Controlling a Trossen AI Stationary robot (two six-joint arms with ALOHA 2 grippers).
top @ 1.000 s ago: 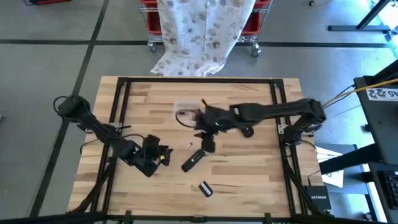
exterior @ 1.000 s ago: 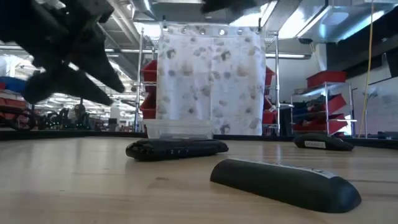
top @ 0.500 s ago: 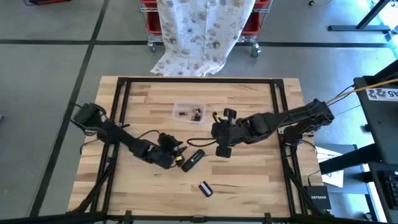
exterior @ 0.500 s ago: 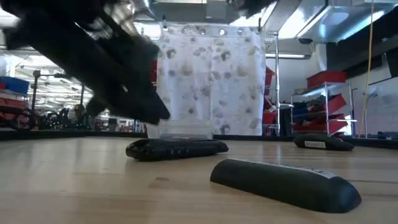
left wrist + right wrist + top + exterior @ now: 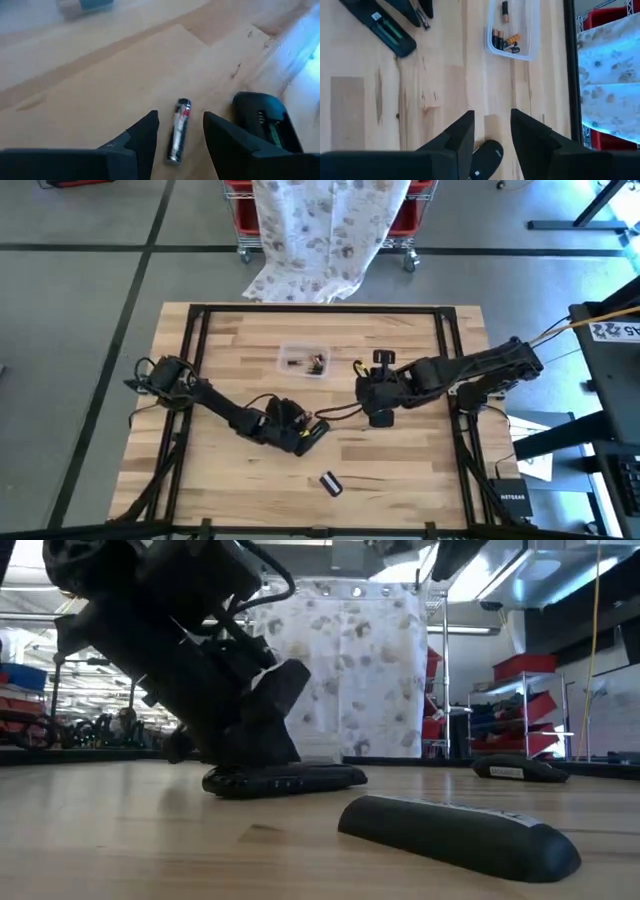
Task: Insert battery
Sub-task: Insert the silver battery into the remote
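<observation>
Left gripper [image 5: 177, 135] low over table [image 5: 400, 470], jaws apart astride loose battery [image 5: 178, 131], beside remote [image 5: 265, 122]. Right gripper [image 5: 490, 131] hovers, jaws apart.

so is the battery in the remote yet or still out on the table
Out. The battery lies on the wood between the open left gripper fingers, beside the remote, whose compartment is open.

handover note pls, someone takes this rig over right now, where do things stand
Left gripper: open, low over the table, fingers either side of a loose battery that lies flat, not gripped.
Right gripper: open, empty, held above the table right of centre.
Remote: on the table beside the battery, compartment open and facing up, no cell visible in it.
Battery cover: lying apart, toward the front edge.
Spare cells: in the clear tray.
Done: nothing inserted. Left: grasp battery, seat it, refit cover.
</observation>
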